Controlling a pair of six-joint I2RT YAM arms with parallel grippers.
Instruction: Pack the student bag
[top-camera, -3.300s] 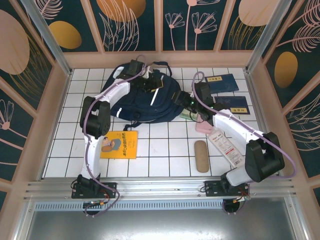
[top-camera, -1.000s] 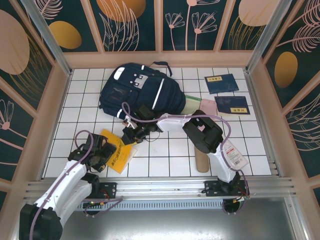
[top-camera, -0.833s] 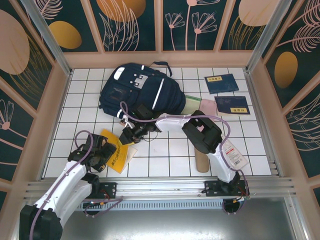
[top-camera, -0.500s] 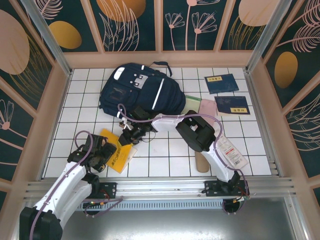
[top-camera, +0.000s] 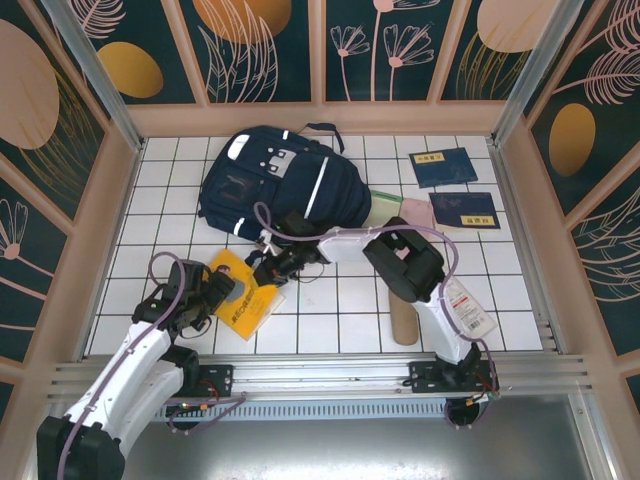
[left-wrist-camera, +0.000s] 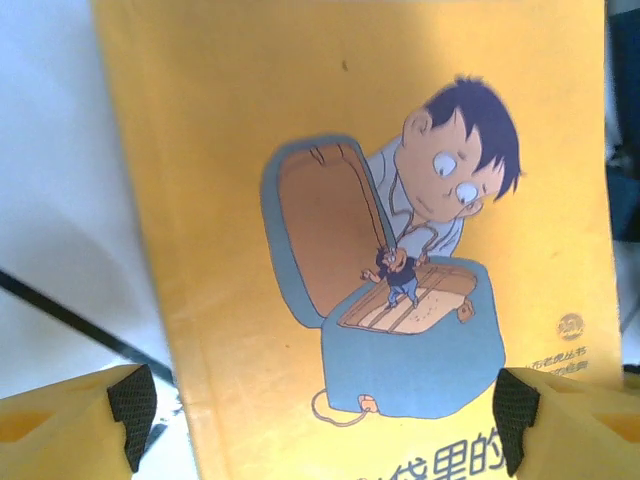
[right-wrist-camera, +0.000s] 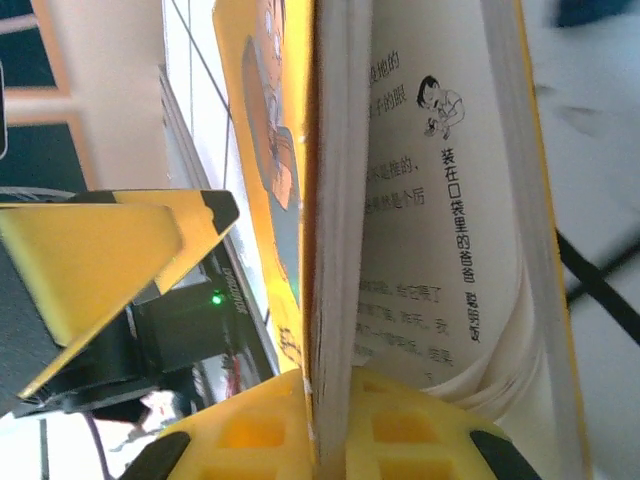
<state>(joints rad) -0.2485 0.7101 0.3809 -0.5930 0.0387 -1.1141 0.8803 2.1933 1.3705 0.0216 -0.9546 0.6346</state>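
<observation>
Nearest, the left gripper (top-camera: 205, 290) hangs wide open over the yellow book (top-camera: 245, 302), holding nothing. The right gripper (top-camera: 268, 275) pinches that book between its 2 fingers. Beyond lies the bag (top-camera: 285, 185) on the tiles. It looks soft and floppy, likely best taken by its top loop.

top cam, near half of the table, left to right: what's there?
left gripper → yellow book → brown case → white-and-red packet
</observation>
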